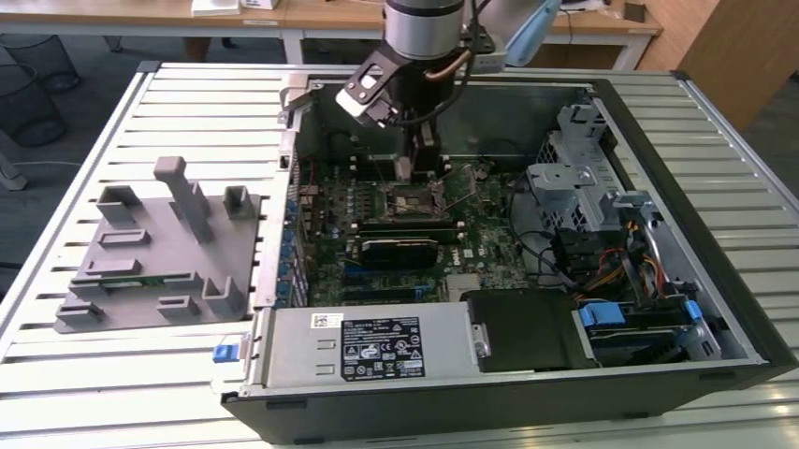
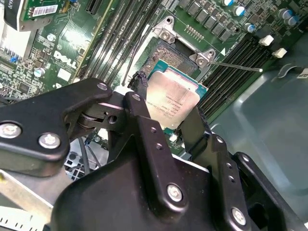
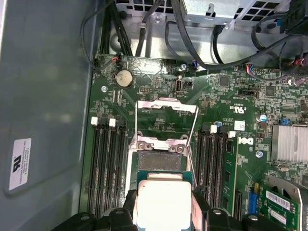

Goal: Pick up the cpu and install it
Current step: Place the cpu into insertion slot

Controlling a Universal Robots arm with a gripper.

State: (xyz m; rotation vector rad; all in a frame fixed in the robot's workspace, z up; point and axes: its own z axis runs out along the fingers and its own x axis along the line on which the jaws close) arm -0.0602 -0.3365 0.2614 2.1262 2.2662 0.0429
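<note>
My gripper point(image 2: 169, 101) is shut on the cpu point(image 2: 177, 96), a flat square chip with a shiny silver top, clamped edge to edge between the two black fingers point(image 2: 140, 91). The cpu point(image 3: 163, 204) hangs tilted just above the open motherboard socket point(image 3: 159, 161), partly overlapping it in both wrist views. The socket's metal load plate point(image 3: 166, 108) is flipped up and its lever stands raised. In the exterior view the gripper point(image 1: 418, 166) reaches down into the computer case right over the socket point(image 1: 418, 201).
Memory slots point(image 3: 108, 168) flank the socket on both sides. Case walls point(image 1: 450, 103), cables point(image 1: 612, 267) and a drive cage point(image 1: 568, 187) surround the board. A silver power supply point(image 1: 362, 344) fills the case's front. A grey fixture tray point(image 1: 163, 243) lies outside on the exterior view's left.
</note>
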